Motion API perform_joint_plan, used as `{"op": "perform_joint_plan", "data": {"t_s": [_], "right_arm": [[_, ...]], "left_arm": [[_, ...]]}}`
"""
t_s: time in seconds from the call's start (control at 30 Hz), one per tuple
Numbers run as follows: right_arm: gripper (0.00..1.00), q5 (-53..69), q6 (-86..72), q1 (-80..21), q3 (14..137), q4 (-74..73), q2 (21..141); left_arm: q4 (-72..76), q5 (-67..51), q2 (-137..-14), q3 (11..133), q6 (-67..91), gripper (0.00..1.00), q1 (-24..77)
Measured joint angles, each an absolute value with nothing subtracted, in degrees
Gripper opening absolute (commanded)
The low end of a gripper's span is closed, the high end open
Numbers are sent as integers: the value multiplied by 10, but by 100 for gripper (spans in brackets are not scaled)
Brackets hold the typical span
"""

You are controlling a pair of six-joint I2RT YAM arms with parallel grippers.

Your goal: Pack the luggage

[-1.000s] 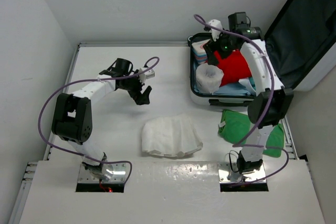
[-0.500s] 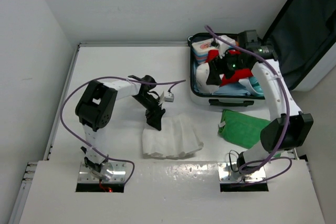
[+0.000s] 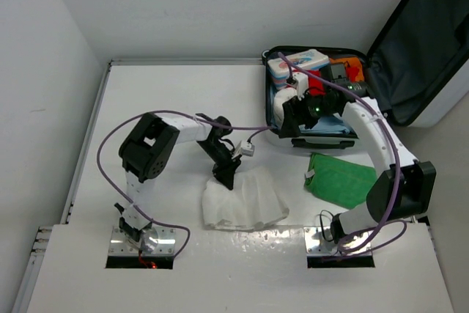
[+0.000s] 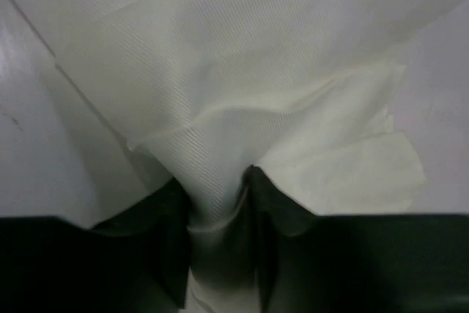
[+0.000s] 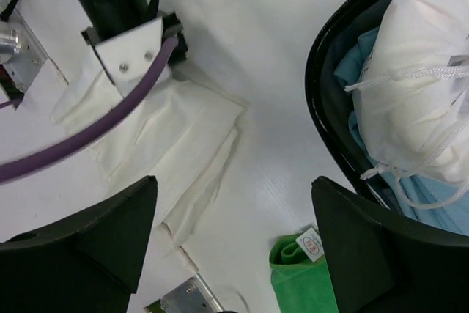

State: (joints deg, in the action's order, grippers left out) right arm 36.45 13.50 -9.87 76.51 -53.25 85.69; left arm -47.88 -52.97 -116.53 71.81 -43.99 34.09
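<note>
The luggage lies open at the back right, its lid leaning on the wall. Its tray holds a wipes pack, red and orange items, blue cloth and a white drawstring bag. A crumpled white cloth lies on the table in front of centre. My left gripper is down on its upper left edge. In the left wrist view the left gripper is shut on a raised fold of that cloth. My right gripper hovers at the case's front left corner, and in its wrist view it stands open and empty.
A green cloth with a small label lies on the table just in front of the luggage, also in the right wrist view. The black luggage rim is at the right of that view. Walls close in the table on the left and back.
My left arm swung down and right onto the white cloth and closed on a fold. My right gripper moved from over the luggage's contents toward its front left corner, uncovering the items.
</note>
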Motion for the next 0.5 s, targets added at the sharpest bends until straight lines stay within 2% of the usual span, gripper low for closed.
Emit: {"op": "perform_joint_plan", "data": {"t_s": [0.03,0.13,0.2,0.33,0.5], "right_arm": [[87,367,133,-98,765,-528,855],[90,386,136,-88,762,-520,854],[92,400,152,-79,744,-514,850],[97,437,209,-61,656,-493,824],[99,489,261,-67,623,-494,817]], "left_arm": [[-471,-522,-1159,708,-442,19,345],[-430,-486,-1104,647,-438,4,354],[-398,-466,-1054,600,-435,0,355],[-316,-422,-929,498,-412,0,354],[-256,-377,-857,482,-396,0,354]]}}
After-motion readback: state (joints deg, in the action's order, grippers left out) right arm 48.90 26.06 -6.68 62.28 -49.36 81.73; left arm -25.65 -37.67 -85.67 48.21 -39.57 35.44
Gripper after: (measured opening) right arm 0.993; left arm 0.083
